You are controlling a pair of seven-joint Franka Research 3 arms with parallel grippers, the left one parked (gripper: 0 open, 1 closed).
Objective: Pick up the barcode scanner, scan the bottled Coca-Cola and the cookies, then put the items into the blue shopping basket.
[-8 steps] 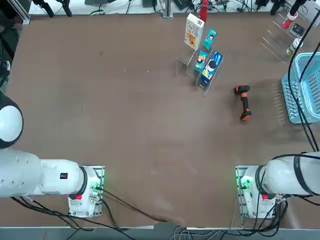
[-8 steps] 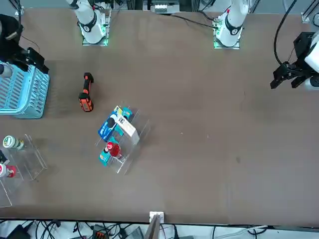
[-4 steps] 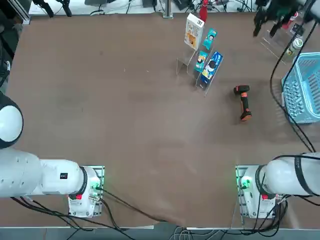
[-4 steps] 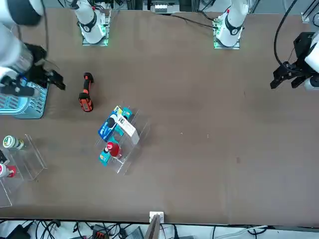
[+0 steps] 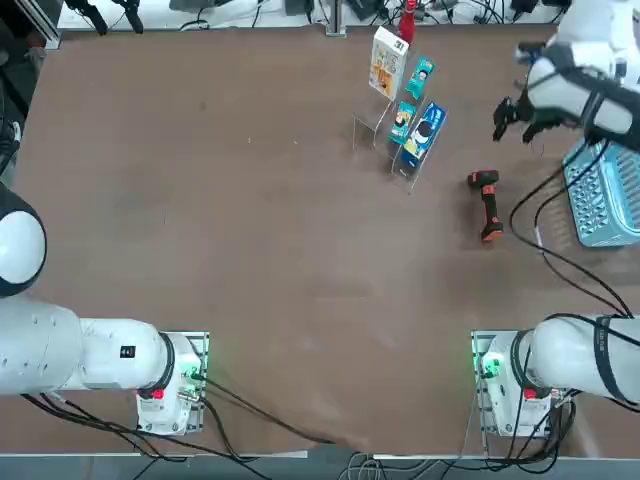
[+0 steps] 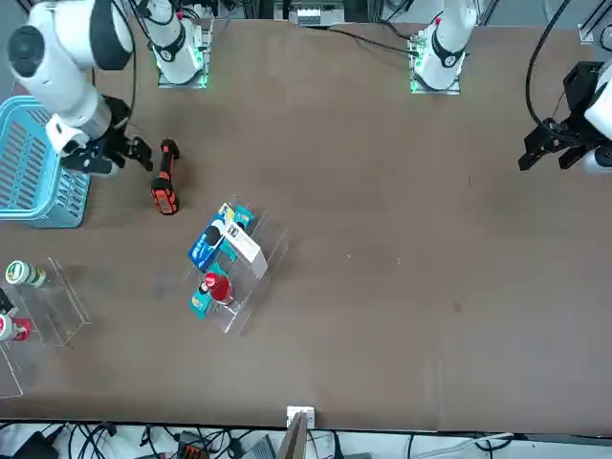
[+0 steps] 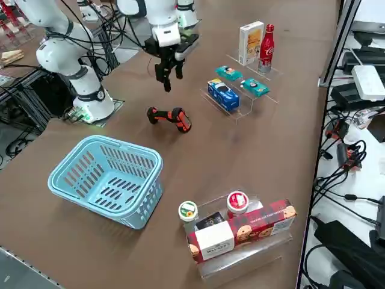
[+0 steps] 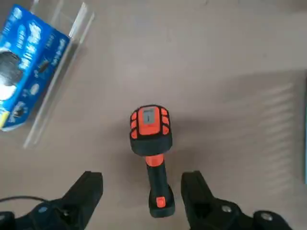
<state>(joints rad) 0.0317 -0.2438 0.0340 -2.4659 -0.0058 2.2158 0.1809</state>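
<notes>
The barcode scanner lies flat on the brown table, black with orange trim. My right gripper hangs open in the air above it. In the wrist view its handle shows far below, between the two spread fingers of the gripper. The bottled Coca-Cola and the white cookies box stand upright on a clear stand. The blue shopping basket sits beside the scanner.
The clear stand also holds a blue pack and small teal packs. A second clear stand with boxes and capped containers is near the basket. Cables trail from my arm over the basket.
My right arm has swung in from the basket's side and come to hang over the scanner. Its gripper has stayed open. Nothing on the table has moved.
</notes>
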